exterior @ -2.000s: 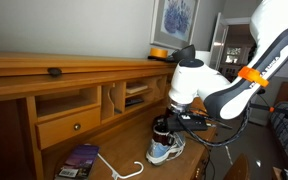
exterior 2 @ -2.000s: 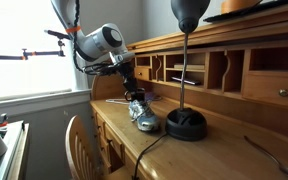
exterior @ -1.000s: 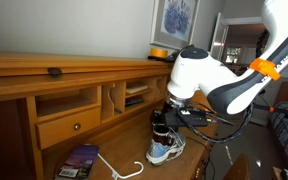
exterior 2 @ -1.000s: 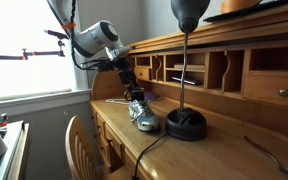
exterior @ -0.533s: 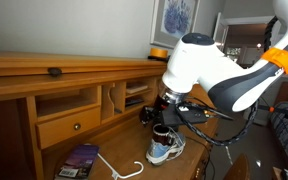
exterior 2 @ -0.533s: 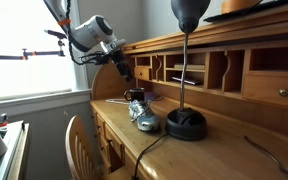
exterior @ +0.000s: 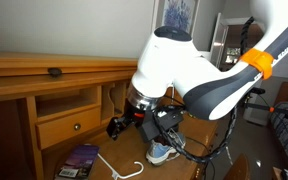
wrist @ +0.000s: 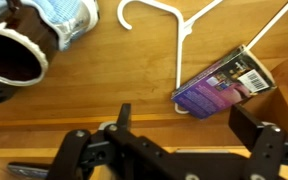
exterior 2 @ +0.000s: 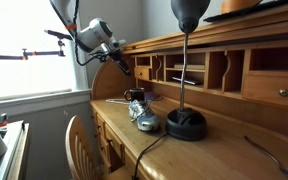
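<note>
Looking down from the wrist view, spread, empty fingers (wrist: 267, 148) hang over the desk (wrist: 104, 95); a shoe (wrist: 54, 25) lies aside. In both exterior views, the shoe (exterior: 165, 150) (exterior 2: 141, 113) rests untouched on the desk, nothing lifted yet.

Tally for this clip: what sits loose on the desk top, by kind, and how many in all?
shoe: 1
white hanger: 1
purple book: 1
black lamp: 1
black mug: 1
Total: 5
</note>
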Controlling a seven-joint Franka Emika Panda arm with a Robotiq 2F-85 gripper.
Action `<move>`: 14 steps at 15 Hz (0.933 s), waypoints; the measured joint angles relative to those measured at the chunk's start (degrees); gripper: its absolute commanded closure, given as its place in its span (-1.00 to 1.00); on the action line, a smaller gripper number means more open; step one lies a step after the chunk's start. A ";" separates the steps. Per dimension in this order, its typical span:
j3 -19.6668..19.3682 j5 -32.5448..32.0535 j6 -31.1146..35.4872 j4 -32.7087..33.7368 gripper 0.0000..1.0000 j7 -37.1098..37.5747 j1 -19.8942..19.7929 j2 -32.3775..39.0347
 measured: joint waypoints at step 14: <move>-7.94 -9.12 -2.91 23.38 -1.00 -17.60 16.01 25.07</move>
